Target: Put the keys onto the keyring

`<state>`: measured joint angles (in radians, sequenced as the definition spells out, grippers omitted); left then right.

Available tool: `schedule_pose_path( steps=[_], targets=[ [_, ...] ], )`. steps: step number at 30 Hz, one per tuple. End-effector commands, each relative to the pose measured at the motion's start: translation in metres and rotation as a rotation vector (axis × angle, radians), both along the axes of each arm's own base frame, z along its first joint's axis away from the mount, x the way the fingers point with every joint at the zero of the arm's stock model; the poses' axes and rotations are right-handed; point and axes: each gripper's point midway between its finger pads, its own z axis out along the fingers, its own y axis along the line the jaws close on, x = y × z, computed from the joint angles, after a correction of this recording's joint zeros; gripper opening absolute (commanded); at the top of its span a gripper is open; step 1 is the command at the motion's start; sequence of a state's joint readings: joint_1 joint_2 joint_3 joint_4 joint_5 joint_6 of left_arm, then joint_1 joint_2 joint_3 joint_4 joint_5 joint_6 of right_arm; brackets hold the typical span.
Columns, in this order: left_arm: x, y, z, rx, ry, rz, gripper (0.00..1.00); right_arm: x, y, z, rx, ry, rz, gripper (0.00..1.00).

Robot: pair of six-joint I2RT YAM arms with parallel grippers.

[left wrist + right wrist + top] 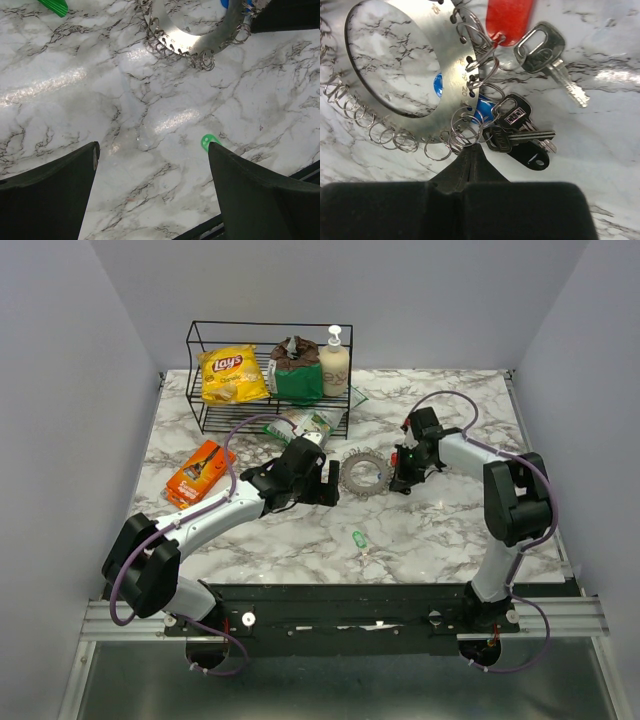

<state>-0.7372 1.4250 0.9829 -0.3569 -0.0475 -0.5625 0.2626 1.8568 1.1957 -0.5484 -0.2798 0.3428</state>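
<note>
- Left claw [152,150] gaped wide over bare bench [75,75]; green key [207,141] lay beside the finger at frame right, lower centre in top view.
- Right claw [470,150] was shut, tips against keyring [450,55] rim; couldn't tell if it gripped a loop.
- Keyring sat mid-frame in top view: flat shiny steel disc with a hole and thin wire loops [400,140]. Red head [509,20], blue head [438,84] and silver keys [545,47] were bunched there.
- Risks: the tiny key could skid on slick marble, and loops could snag the tips and drag the disc.

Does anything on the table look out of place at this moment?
The green key lies alone near the table's front edge, apart from the keyring where the other keys hang. Nothing looks spilled or damaged.
</note>
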Motion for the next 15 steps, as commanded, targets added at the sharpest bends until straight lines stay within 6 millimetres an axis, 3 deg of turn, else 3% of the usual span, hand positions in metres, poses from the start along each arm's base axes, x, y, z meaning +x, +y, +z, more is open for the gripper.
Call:
schedule_pose_path(
  steps=[1,8,15],
  targets=[
    [0.001,-0.001,0.004,-0.01,-0.01,0.011,0.99,-0.012,0.012,0.006,0.026,0.027,0.027,0.01],
    [0.003,-0.003,0.0,0.004,0.01,0.015,0.99,-0.015,0.02,0.009,0.035,0.027,0.052,0.01],
    [0.006,-0.008,-0.004,0.008,0.027,0.006,0.99,-0.008,0.01,0.02,-0.028,-0.018,0.039,0.01]
  ],
)
